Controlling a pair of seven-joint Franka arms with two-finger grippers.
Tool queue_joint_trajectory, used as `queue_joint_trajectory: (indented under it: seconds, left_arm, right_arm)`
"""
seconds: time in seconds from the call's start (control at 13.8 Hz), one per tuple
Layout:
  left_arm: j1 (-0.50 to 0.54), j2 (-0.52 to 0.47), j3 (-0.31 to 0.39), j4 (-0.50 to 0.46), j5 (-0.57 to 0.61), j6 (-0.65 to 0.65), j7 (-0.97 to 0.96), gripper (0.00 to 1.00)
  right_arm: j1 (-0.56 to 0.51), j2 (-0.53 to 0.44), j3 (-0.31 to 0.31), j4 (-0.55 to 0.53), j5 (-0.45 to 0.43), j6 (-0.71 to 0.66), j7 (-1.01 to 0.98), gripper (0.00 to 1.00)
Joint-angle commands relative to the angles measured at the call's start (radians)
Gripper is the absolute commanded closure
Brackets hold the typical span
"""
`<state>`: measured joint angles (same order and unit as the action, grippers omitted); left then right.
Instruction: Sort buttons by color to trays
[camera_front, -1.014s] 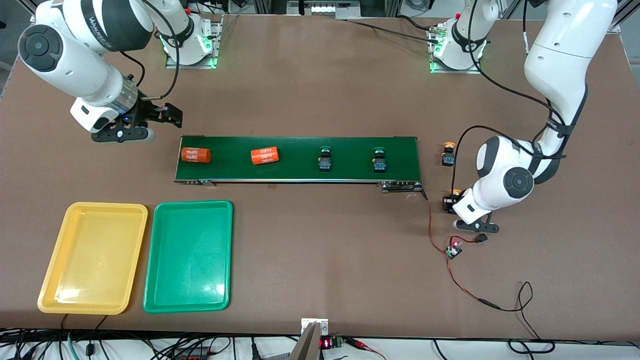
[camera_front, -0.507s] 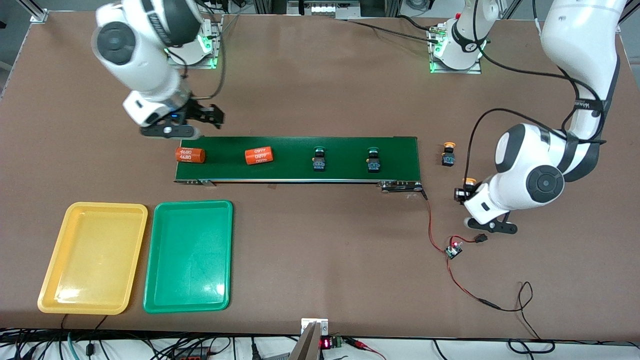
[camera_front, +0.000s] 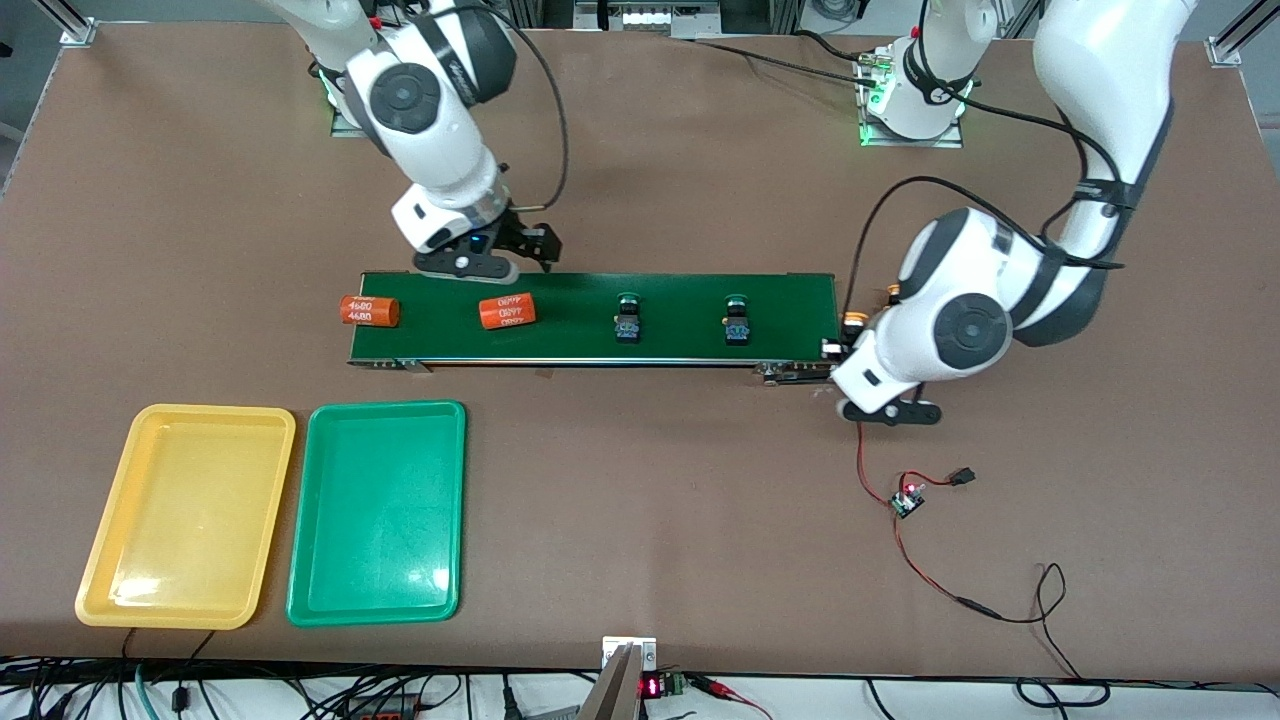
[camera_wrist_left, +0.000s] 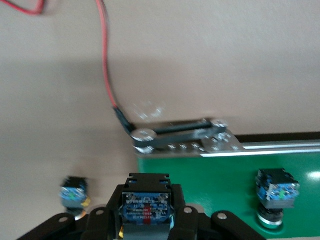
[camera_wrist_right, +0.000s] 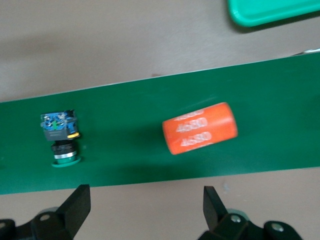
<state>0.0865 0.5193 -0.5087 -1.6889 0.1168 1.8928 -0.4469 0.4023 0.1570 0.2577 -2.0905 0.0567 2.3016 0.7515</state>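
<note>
My left gripper (camera_front: 846, 350) is shut on a yellow-capped button (camera_front: 852, 320) and holds it over the conveyor belt's end toward the left arm; its black body with a blue label shows between the fingers in the left wrist view (camera_wrist_left: 147, 209). The second yellow-capped button (camera_front: 893, 292) stands on the table beside that end, mostly hidden by the arm, and shows in the left wrist view (camera_wrist_left: 73, 192). Two green-capped buttons (camera_front: 627, 318) (camera_front: 737, 320) stand on the belt. My right gripper (camera_front: 530, 245) is open and empty over the belt's edge by an orange cylinder (camera_front: 506, 312). The yellow tray (camera_front: 185, 515) and green tray (camera_front: 378, 512) lie side by side, nearer the camera.
The dark-green conveyor belt (camera_front: 580, 345) crosses the middle. A second orange "4680" cylinder (camera_front: 369, 311) hangs off its end toward the right arm. A small circuit board (camera_front: 908, 500) with red wires lies nearer the camera than my left gripper.
My right arm swung from beyond the belt's end to over the belt. My left gripper lifted the yellow-capped button and carried it to the belt's end. Things on the belt drifted toward the right arm's end.
</note>
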Motion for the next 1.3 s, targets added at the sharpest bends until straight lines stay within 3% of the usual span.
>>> queue_joint_trajectory:
  seconds: [0.0,0.29,0.43,0.51,0.58,0.65,0.94,1.23]
  left_arm:
    - [0.01,-0.004,-0.022,-0.049,0.0,0.012,-0.029,0.83]
    - [0.007,-0.004,-0.036,-0.164,0.0,0.156,-0.059,0.83]
    - [0.001,-0.004,-0.047,-0.207,0.01,0.221,-0.096,0.76]
    - [0.001,-0.004,-0.048,-0.207,0.011,0.221,-0.105,0.62]
    - [0.005,-0.005,-0.048,-0.203,0.011,0.218,-0.124,0.25]
    - [0.01,-0.008,-0.048,-0.196,0.011,0.206,-0.13,0.0]
    - [0.025,-0.039,-0.05,-0.097,0.011,0.056,-0.122,0.0]
    - [0.042,-0.054,0.001,0.024,0.014,-0.155,-0.105,0.0]
  right_arm:
    - [0.047,0.103,-0.003,0.073,-0.066,0.012,0.026,0.0]
    - [0.07,0.139,-0.003,0.089,-0.1,0.012,0.029,0.0]
    - [0.07,0.139,-0.003,0.089,-0.1,0.012,0.038,0.0]
    - [0.073,0.141,-0.005,0.09,-0.1,0.013,0.06,0.0]
    - [0.082,0.15,-0.005,0.101,-0.104,0.024,0.081,0.0]
    - [0.089,0.16,-0.005,0.11,-0.113,0.03,0.095,0.0]
    - [0.115,0.242,-0.008,0.19,-0.237,0.032,0.218,0.0]
    - [0.124,0.295,-0.008,0.219,-0.258,0.057,0.246,0.0]
